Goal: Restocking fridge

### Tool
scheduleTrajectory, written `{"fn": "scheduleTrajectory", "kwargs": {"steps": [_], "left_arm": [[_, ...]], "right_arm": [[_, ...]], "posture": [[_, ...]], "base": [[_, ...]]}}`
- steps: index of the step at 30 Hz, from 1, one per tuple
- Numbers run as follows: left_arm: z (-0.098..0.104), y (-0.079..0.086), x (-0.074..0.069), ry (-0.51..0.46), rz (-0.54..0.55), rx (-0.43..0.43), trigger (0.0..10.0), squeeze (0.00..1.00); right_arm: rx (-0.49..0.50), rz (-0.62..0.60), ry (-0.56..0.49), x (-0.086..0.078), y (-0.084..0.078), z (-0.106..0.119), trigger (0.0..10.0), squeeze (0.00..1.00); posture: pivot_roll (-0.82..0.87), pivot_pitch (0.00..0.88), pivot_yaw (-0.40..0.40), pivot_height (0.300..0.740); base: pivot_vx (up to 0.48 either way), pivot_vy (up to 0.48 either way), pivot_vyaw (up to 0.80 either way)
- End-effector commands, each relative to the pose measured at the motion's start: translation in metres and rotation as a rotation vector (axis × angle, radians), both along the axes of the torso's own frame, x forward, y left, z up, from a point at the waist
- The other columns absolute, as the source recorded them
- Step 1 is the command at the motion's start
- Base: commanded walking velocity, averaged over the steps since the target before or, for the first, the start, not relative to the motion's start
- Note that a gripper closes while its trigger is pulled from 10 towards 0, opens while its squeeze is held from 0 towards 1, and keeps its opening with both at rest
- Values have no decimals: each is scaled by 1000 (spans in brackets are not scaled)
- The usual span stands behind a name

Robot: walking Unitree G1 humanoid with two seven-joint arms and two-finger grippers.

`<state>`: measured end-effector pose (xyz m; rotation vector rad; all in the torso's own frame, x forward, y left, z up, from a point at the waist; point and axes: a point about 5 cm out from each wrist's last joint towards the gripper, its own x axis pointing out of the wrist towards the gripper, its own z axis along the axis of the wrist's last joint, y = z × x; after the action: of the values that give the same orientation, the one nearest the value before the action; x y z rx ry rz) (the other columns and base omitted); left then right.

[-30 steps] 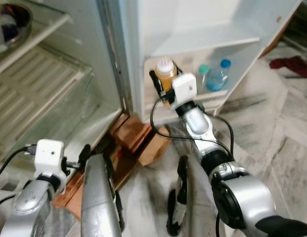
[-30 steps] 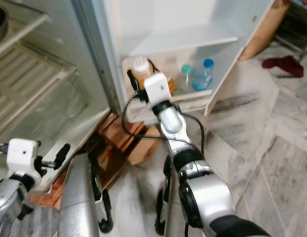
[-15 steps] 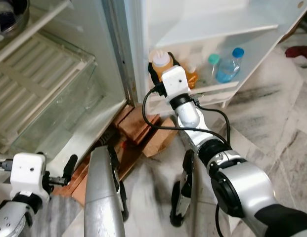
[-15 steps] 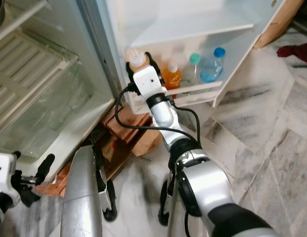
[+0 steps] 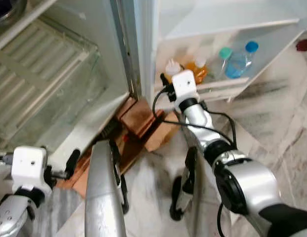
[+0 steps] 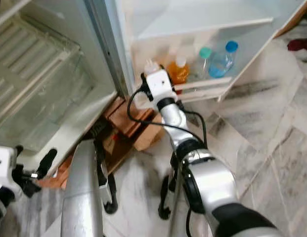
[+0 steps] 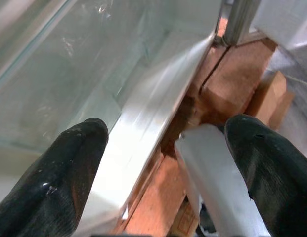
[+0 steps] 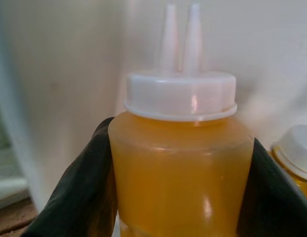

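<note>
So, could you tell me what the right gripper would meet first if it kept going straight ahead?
Probably the white inner wall of the fridge door, just behind the orange squeeze bottle with the white nozzle cap held in the right gripper; depth is unclear.

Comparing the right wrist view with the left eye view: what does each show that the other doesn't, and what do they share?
Right wrist view alone: black fingers pressed on both sides of the squeeze bottle, and its white twin-nozzle cap. Left eye view alone: the right gripper at the fridge door shelf, two clear bottles with teal and blue caps, the left gripper low by the bricks. Both: the squeeze bottle and a second orange bottle beside it.
</note>
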<state>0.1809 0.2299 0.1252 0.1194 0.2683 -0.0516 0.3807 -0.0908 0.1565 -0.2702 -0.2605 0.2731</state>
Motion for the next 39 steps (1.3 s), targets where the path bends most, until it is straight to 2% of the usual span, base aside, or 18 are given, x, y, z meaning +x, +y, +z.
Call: {"fn": "scheduleTrajectory", "kwargs": {"steps": [1, 4, 7, 10, 11, 12, 14, 15, 18, 20, 25, 27, 29, 30, 33, 39], "left_arm": [[-9, -1, 3, 21, 9, 7, 10000, 0], [-14, -5, 20, 8, 9, 7, 10000, 0], [-17, -12, 36, -5, -20, -9, 10000, 0], [-19, -15, 44, -13, -29, -10, 10000, 0], [-21, -18, 51, -15, -31, -5, 10000, 0], [-22, -19, 54, -16, -33, -6, 10000, 0], [-21, -23, 63, -49, -31, -22, 10000, 0], [-21, -23, 63, -49, -31, -22, 10000, 0], [-19, -27, 74, -92, -19, -32, 10000, 0], [-19, -32, 83, -122, -31, -20, 10000, 0], [-20, -38, 94, -160, -42, -13, 10000, 0], [-21, -40, 99, -176, -45, -11, 10000, 0], [-21, -40, 101, -186, -47, -8, 10000, 0], [-20, -41, 104, -207, -50, 0, 10000, 0], [-20, -41, 107, -222, -39, -2, 10000, 0], [-17, -50, 109, -224, -95, -19, 10000, 0]], "right_arm": [[40, 19, 24, 2, -1, 2, 10000, 0], [100, 36, 110, 2, -5, -6, 10000, 0], [197, 102, 190, -5, -4, -22, 10000, 0], [197, 107, 198, -11, -5, -29, 10000, 0], [205, 105, 213, -14, -7, -35, 10000, 0], [208, 104, 218, -16, -7, -37, 10000, 0], [234, 126, 183, -29, -10, -41, 10000, 0], [234, 126, 183, -29, -10, -41, 10000, 0], [260, 148, 163, -44, -13, -42, 10000, 0], [271, 149, 173, -53, -17, -45, 10000, 0], [223, 144, 139, -70, -23, -42, 10000, 0], [234, 56, 100, -75, -35, -34, 10000, 0], [246, 18, 93, -77, -40, -31, 10000, 0], [315, -53, 101, -80, -51, -30, 10000, 0], [389, -144, 95, -80, -61, -30, 10000, 0], [374, -150, 53, -75, -60, -15, 10000, 0]], "posture": [[247, 322, -44, 533], [213, 264, -54, 533], [177, 200, -61, 533], [151, 157, -62, 533], [120, 107, -62, 533], [120, 107, -62, 533], [91, 55, -61, 533], [91, 55, -61, 533], [56, 0, -50, 533], [46, 0, -46, 533], [34, 0, -42, 533], [39, 0, -49, 533], [39, 0, -49, 533], [43, 0, -52, 538], [44, 0, -47, 557], [18, 0, -40, 585]], "base": [[0, 0, 0], [0, 0, 0], [0, 0, 0], [0, 0, 0], [0, 0, 0], [0, 0, 0], [0, 0, 0], [0, 0, 0], [0, 0, 0], [0, 0, 0], [0, 0, 0], [0, 0, 0], [0, 0, 0], [0, 0, 0], [0, 0, 0], [0, 0, 0]]}}
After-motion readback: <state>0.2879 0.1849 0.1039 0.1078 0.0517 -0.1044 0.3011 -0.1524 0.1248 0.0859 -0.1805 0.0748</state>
